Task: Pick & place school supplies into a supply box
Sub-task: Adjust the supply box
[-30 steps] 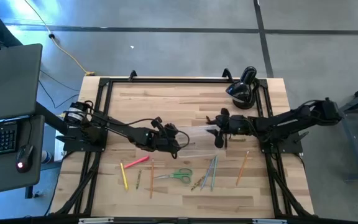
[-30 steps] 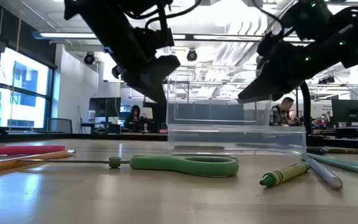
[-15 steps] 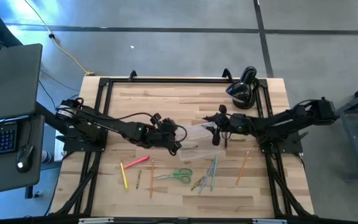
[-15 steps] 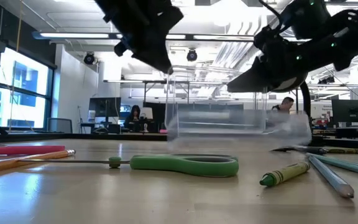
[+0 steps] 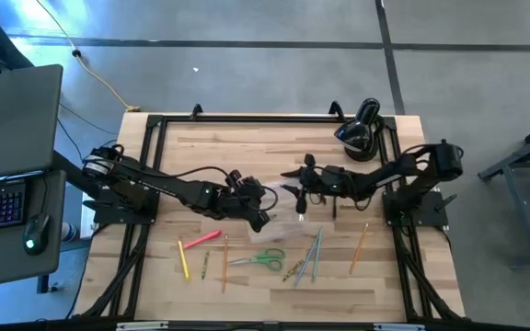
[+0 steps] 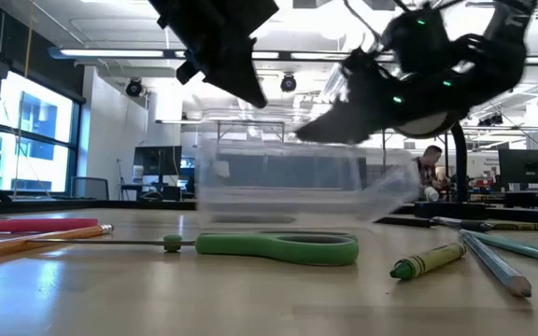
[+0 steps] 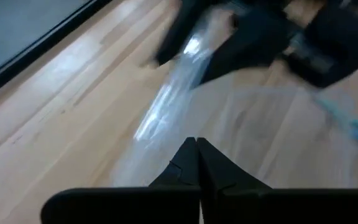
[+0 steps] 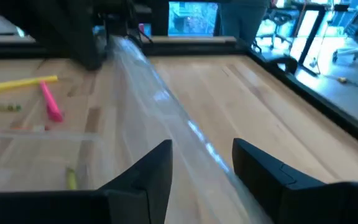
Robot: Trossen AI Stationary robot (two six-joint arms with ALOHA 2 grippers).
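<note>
The clear supply box (image 6: 297,182) stands on the table's middle, between my two grippers (image 5: 283,210). My left gripper (image 7: 196,144) is shut and hangs above the box's left end (image 6: 253,93). I cannot tell whether it touches the box. My right gripper (image 8: 202,148) is open at the box's right end (image 5: 300,195), with the box's wall between its fingers. The green-handled scissors (image 5: 263,259), a pink pen (image 5: 205,238), a yellow pencil (image 5: 184,262), orange pencils (image 5: 360,248) and grey pencils (image 5: 313,255) lie flat on the near half of the table. My right gripper has the box's long clear wall (image 8: 194,134) between its open fingers, one finger on each side of it. The fingers come from the table's right and lie along the wall. Which finger bears on the wall I cannot tell. The box's bottom is on the table.
A black rounded device (image 5: 357,133) stands at the far right corner. A black frame (image 5: 247,118) runs around the table's edges. A green crayon (image 6: 428,261) lies near the grey pencils. A laptop and keyboard (image 5: 7,119) sit beyond the table's left edge.
My right gripper has gone toward the table's left edge, and the clear box has slid that way with it along the table. My left gripper has risen above the box's left end.
</note>
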